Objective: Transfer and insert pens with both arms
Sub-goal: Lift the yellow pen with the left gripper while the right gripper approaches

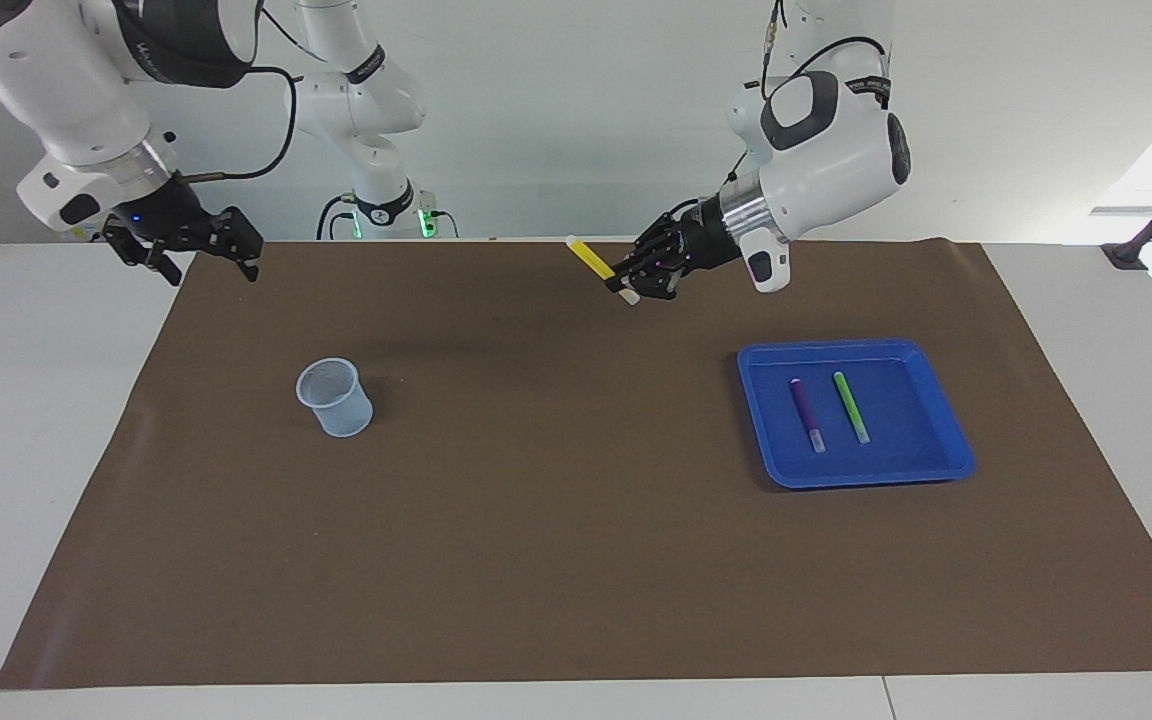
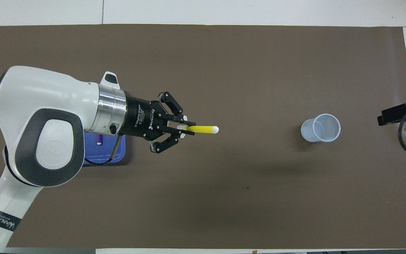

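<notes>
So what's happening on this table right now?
The left gripper is shut on a slim yellow marker pen, holding it in the air over the middle of the brown table mat. A purple marker pen and a green marker pen lie side by side in the blue plastic tray at the left arm's end. The pale mesh cup stands empty-looking at the right arm's end, where the open right gripper is moving.

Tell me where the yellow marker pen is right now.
The slim yellow marker pen is in the left end effector, held up over the brown mat, between the blue plastic tray and the pale mesh cup.
</notes>
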You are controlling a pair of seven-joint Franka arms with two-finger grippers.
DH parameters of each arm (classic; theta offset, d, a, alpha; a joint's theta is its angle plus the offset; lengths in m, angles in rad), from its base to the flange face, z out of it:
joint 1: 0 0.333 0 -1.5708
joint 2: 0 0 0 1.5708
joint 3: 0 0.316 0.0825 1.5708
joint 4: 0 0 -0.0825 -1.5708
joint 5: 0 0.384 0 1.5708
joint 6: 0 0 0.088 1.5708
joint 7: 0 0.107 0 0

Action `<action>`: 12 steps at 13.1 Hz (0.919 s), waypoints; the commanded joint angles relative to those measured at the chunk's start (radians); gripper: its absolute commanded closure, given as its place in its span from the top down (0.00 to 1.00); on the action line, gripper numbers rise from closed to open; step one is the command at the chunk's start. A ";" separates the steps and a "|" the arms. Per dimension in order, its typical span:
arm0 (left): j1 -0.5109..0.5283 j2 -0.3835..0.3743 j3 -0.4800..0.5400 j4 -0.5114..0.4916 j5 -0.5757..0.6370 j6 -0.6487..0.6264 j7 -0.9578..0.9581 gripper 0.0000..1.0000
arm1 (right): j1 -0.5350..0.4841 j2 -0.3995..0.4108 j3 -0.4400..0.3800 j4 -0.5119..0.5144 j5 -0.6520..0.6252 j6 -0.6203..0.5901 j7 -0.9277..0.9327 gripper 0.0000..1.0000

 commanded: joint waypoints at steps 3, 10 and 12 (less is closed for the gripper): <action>-0.046 -0.083 0.010 -0.116 -0.093 0.096 -0.022 0.00 | 0.002 -0.026 0.002 -0.018 0.341 -0.034 0.042 1.00; -0.087 -0.088 0.008 -0.147 -0.110 0.207 -0.112 0.00 | 0.170 -0.023 0.094 -0.035 0.572 0.237 0.548 1.00; -0.110 -0.088 0.008 -0.151 -0.110 0.234 -0.129 0.00 | 0.239 -0.042 0.094 -0.092 0.572 0.305 0.570 0.97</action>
